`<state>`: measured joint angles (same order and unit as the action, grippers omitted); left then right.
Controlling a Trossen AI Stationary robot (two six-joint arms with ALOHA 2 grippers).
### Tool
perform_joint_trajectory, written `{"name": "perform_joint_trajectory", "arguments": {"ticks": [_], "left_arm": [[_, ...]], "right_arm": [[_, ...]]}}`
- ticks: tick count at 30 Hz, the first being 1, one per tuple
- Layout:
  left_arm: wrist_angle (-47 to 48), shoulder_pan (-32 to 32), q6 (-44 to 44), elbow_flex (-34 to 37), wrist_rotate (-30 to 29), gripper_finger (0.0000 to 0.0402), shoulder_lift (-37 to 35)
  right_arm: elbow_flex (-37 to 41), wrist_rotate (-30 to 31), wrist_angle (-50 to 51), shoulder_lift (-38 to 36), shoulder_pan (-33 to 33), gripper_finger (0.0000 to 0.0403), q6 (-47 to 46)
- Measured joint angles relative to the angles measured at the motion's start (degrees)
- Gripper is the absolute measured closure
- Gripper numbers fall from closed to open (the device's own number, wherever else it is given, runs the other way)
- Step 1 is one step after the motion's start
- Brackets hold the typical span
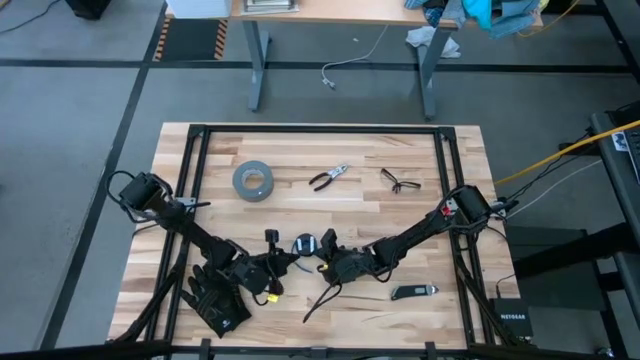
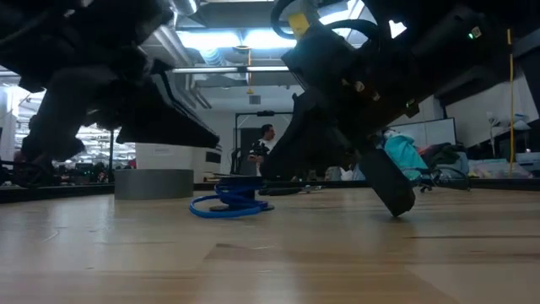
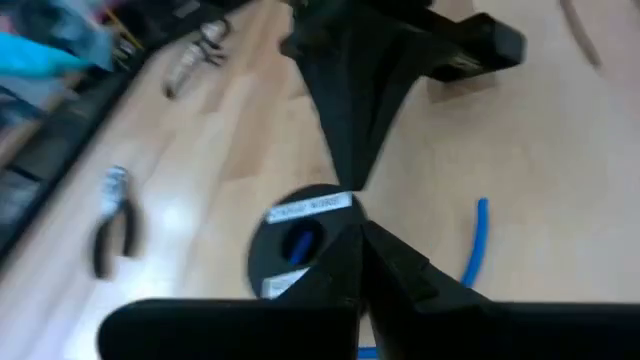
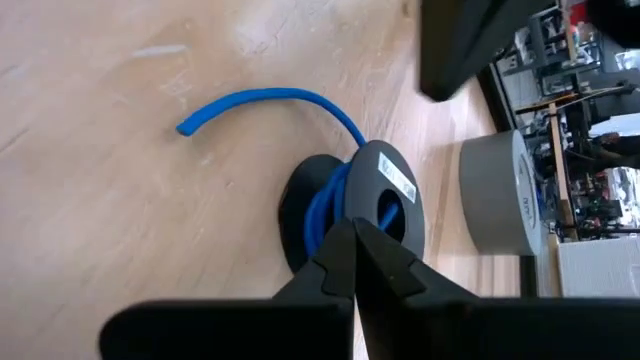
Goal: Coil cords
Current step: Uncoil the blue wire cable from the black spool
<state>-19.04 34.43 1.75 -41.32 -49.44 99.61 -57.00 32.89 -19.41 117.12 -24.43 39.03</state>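
Observation:
The cord is a bright blue wire wound on a small black spool (image 1: 303,244), near the table's middle front. It shows in the low view (image 2: 229,205), the left wrist view (image 3: 300,240) and the right wrist view (image 4: 345,195). Its free end (image 4: 240,100) curves out over the wood. My left gripper (image 3: 357,232) is shut, its tips just left of the spool and toward the near edge. My right gripper (image 4: 354,228) is shut, its tips just right of the spool and toward the near edge. My left gripper points its shut fingertips at the spool's labelled flange (image 3: 312,208), coming level from the table's left; I cannot tell whether they touch it. My right gripper points its shut fingertips at the spool's rim (image 4: 372,165) from the table's right; I cannot tell whether they touch it.
A grey tape roll (image 1: 253,180) lies behind the spool to the left, with pliers (image 1: 328,178) and glasses (image 1: 400,181) farther right. Black gloves (image 1: 215,300) and a folding knife (image 1: 413,291) lie near the front edge.

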Motion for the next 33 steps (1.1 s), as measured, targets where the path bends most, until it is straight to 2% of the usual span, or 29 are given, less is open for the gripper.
{"name": "perform_joint_trajectory", "arguments": {"ticks": [5, 13, 17, 21, 29, 33], "left_arm": [[0.6, 1.4, -9.3, 0.0, -0.6, 0.0380, 0.0], [6.0, 0.8, -14.9, 0.0, -0.8, 0.0262, 0.0], [8.3, -0.9, -17.3, 0.0, -1.0, 0.0224, 0.0], [8.1, -2.4, -21.8, 0.0, -1.0, 0.0218, 0.0], [8.3, -4.7, -25.5, 0.0, 1.8, 0.0240, 0.0], [8.8, -6.0, -26.2, 0.0, 6.7, 0.0249, 0.0]], "right_arm": [[-0.4, 0.0, 1.0, 0.0, 0.0, 0.0401, 0.0], [-0.5, 0.0, 1.0, -0.2, 0.0, 0.0401, -0.1], [-0.4, -0.2, 0.9, -0.5, 0.0, 0.0401, -0.7], [-0.4, -0.5, 0.6, -0.6, 0.1, 0.0402, -1.2], [-0.4, 0.1, 0.0, -0.6, 0.5, 0.0402, -1.6], [-0.4, 0.4, 0.0, -0.6, 0.6, 0.0402, -1.7]]}}
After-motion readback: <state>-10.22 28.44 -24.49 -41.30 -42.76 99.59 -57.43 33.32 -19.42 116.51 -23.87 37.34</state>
